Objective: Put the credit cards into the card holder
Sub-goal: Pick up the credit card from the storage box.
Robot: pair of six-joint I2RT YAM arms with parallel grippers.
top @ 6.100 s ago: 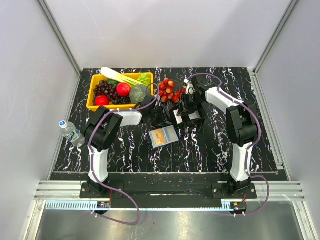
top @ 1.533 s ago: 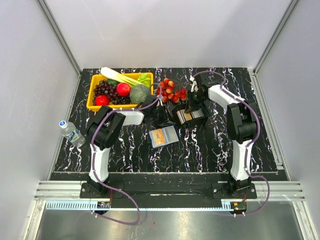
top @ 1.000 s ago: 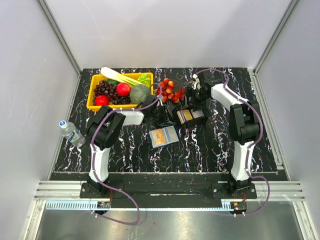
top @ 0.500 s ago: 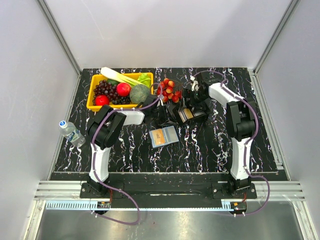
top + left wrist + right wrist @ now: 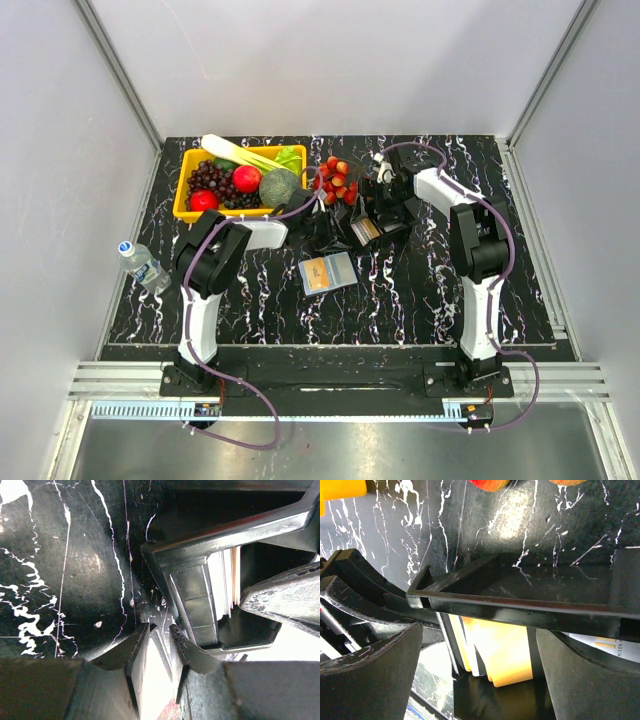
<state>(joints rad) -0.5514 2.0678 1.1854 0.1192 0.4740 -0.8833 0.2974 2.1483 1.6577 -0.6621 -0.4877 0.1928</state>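
From above, the yellow basket [image 5: 182,200] of fruit and vegetables sits in the far-left corner of the bench [image 5: 420,290], a pile of red fruit [image 5: 338,180] lies by the middle of the far edge, and a bottle [image 5: 140,262] lies at the left edge. The card holder [image 5: 328,271] lies open and flat near the bench's centre, blue side up, with one orange card on it. Just beyond it, toward the far edge, a black tray [image 5: 378,222] sits tilted, holding the cards [image 5: 364,231] stacked on edge. The left gripper [image 5: 322,228] is at the tray's left side and the right gripper [image 5: 385,200] is over its far side. In the left wrist view, the tray [image 5: 192,595] fills the right half of the picture, with the cards [image 5: 227,575] showing as thin white and orange edges inside it. The left gripper [image 5: 159,629] has its fingers drawn almost together with a thin dark edge between them, but I cannot tell whether they are pinching it. In the right wrist view, the tray [image 5: 520,605] shows one wall running across the frame, with the yellow-orange cards [image 5: 495,650] standing behind it. The right gripper [image 5: 480,635] has its fingers spread wide, one on each side of the stack, not visibly pressing it. The red fruit [image 5: 487,484] and a corner of the basket [image 5: 340,487] show along the top.
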